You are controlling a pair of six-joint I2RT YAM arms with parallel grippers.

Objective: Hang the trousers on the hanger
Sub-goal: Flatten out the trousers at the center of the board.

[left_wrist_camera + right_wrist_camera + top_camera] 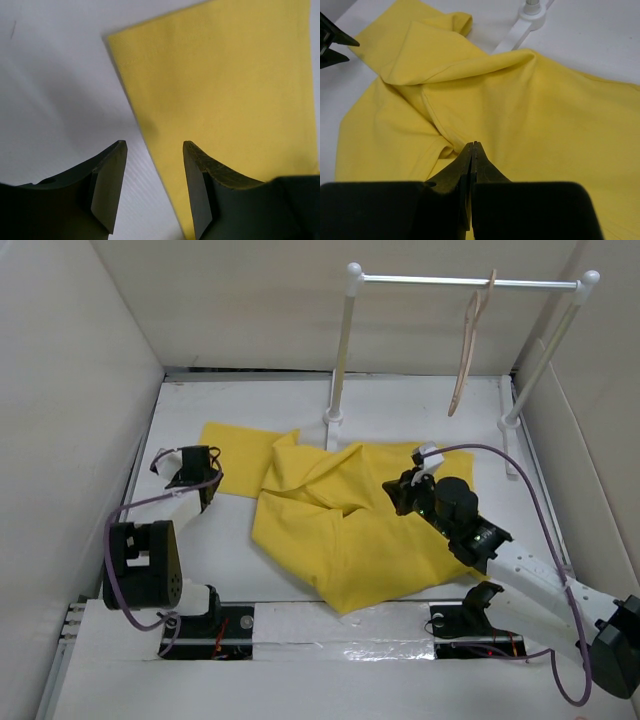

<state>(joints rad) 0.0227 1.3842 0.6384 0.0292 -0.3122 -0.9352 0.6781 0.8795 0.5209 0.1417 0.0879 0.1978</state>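
Yellow trousers [330,530] lie crumpled on the table [240,558] — the hanger [466,350] hangs on the rail [420,281]. Left gripper [154,144] gapes over a leg's edge; right gripper [472,146] is closed above the cloth — any pinch is unclear.

Black fingers [107,185], white links [530,575] w/ purple cables [108,540]

- No lettering, brand, number or sign can be read in any of the three views.
- No legible label or print shows on the trousers [340,540] or the hanger [466,350].
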